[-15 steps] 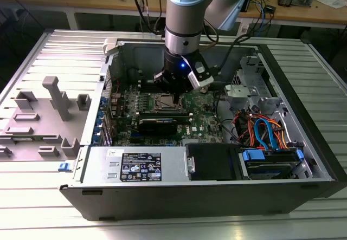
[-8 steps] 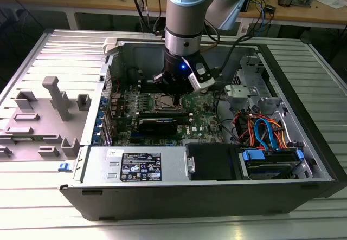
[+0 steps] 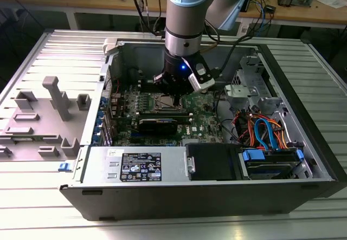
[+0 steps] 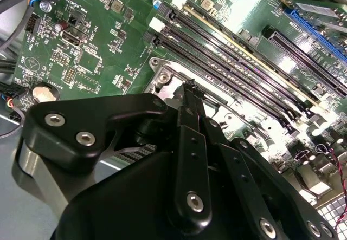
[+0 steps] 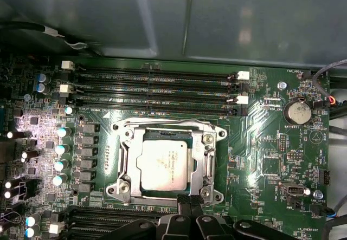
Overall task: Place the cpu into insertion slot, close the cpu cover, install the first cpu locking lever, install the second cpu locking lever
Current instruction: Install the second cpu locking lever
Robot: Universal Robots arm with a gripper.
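Hovering at lower frame centre, gripper point(image 5: 186, 205) together, empty; cpu point(image 5: 164, 165) seated beneath cpu cover point(image 5: 209, 159); locking-lever step judged current.

— Socket area, first wrist view? 
— Flat square metal-topped cpu point(image 5: 162, 166) sits in the square metal-rimmed insertion slot point(image 5: 126, 188), thin square cut-out metal cpu cover point(image 5: 209, 153) around it, centre frame. Four long parallel RAM slots point(image 5: 157, 92) above; round coin battery point(image 5: 296, 111) right.
— Gripper?
— Black two-finger gripper point(image 5: 187, 203) at the cover's lower edge.

Ribbed metal table point(image 3: 49, 196), open PC case point(image 3: 179, 202) on it, grey plastic fixture point(image 3: 46, 115) beside.
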